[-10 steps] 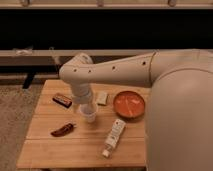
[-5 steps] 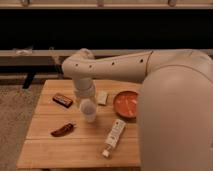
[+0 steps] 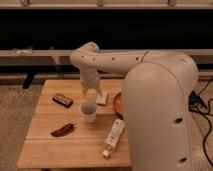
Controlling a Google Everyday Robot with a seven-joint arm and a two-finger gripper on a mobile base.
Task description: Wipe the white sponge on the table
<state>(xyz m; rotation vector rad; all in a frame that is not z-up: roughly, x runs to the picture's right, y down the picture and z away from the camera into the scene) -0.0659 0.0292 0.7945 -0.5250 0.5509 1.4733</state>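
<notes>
1. End effector. Locate the end effector point(image 3: 91, 93) over the rear centre of the counter point(image 3: 45, 150), pointing straight down from the wrist. Its two fingers stand spread apart and nothing is clamped between them. The fingertips hang high, well clear of the boards.

2. Task item. You will find the white sponge point(image 3: 103, 98) lying flat on the counter, just to the right of the fingertips in the camera view. Its left edge runs under the end effector. You cannot tell whether the fingers touch it.

3. Nearest items. A translucent white cup point(image 3: 89, 111) stands upright just in front of the end effector, with its mouth facing up. It is near the sponge, and a strip of bare wood shows between the two. The orange bowl point(image 3: 118, 104) sits to the right of the sponge, and you see only its left rim, since the forearm covers the rest.

4. Outer items. A dark brown bar point(image 3: 62, 100) lies flat to the left of the cup, well apart from the sponge. A red, curved piece point(image 3: 63, 130) lies nearer the front left. A long white tube point(image 3: 114, 137) lies diagonally at the front right, cap end toward the front edge.

5. Arm. The white arm point(image 3: 155, 100) fills the right foreground, runs back and left to a rounded elbow, then drops to the wrist.

6. Surroundings. The counter stands on pale carpet point(image 3: 15, 115). Dark cables point(image 3: 202, 102) lie on the floor at the right.
</notes>
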